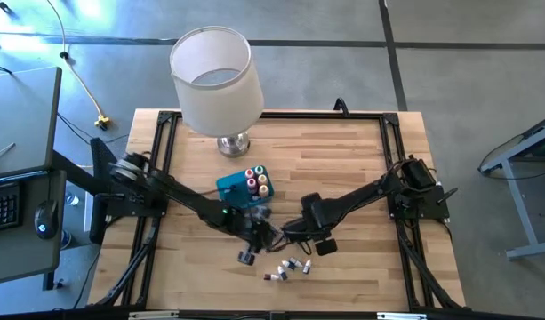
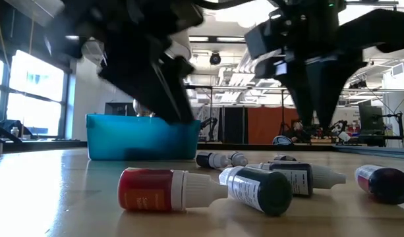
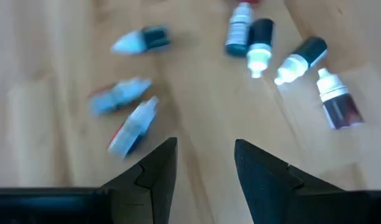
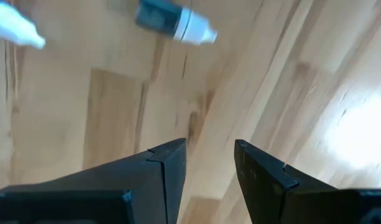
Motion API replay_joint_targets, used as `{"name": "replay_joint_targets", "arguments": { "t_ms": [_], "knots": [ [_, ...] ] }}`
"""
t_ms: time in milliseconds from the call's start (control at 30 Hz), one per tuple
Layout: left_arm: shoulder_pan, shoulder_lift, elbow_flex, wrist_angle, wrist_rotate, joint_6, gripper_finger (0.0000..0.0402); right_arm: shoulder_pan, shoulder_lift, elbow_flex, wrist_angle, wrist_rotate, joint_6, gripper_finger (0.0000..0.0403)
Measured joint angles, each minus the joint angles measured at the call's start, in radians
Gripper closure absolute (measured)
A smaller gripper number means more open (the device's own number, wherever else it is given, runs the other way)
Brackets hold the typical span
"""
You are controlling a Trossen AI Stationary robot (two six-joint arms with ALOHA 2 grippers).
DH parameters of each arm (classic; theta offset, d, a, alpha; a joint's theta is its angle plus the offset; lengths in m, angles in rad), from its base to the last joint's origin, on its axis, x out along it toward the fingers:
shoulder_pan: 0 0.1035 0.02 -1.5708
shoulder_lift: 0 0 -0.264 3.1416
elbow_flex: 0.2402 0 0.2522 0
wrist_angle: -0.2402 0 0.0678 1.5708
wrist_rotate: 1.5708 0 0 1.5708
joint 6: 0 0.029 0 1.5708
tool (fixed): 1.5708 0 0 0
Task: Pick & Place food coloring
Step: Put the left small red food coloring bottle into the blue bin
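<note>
— Blue tray (image 1: 236, 187) near the middle of the wooden surface (image 1: 361, 160) already holds a few upright bottles (image 1: 257, 180); the other food coloring bottles (image 1: 288, 267) lie scattered on their sides nearer the front edge.

— And the arms?

— Both hang over that loose cluster. The left tool (image 3: 206, 163) is open and empty, with several bottles (image 3: 255, 46) lying just ahead of its fingers. The right tool (image 4: 210, 163) is also open, holding nothing, with a dark bottle (image 4: 171, 23) ahead of it.

— How should the pick go?

— I'd single out one bottle at the edge of the pile, turn the fingers across its body rather than along it, and close on the label, not the tapered cap. Neighbours lie close together, so a low, careless approach could roll them away.
</note>
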Motion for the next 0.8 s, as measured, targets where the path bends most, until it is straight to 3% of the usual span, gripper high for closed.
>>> {"name": "replay_joint_targets", "arguments": {
  "t_ms": [233, 500, 633, 800],
  "knots": [
    [0.008, 0.054, 0.003, 0.028, -0.155, 0.126, 0.0244, 0.060, -0.001, 0.000, -0.146, 0.024, 0.061, 0.0274],
    [0.042, 0.051, 0.009, 0.055, -0.103, 0.167, 0.0244, 0.129, -0.066, -0.001, -0.372, 0.144, 0.236, 0.0274],
    [0.071, 0.059, 0.009, 0.063, -0.047, 0.165, 0.0244, 0.162, -0.184, -0.072, -0.305, 0.207, 0.290, 0.0274],
    [0.100, 0.081, 0.011, 0.115, 0.014, 0.167, 0.0244, 0.187, -0.401, -0.293, -0.050, 0.304, 0.341, 0.0274]
  ]
}}
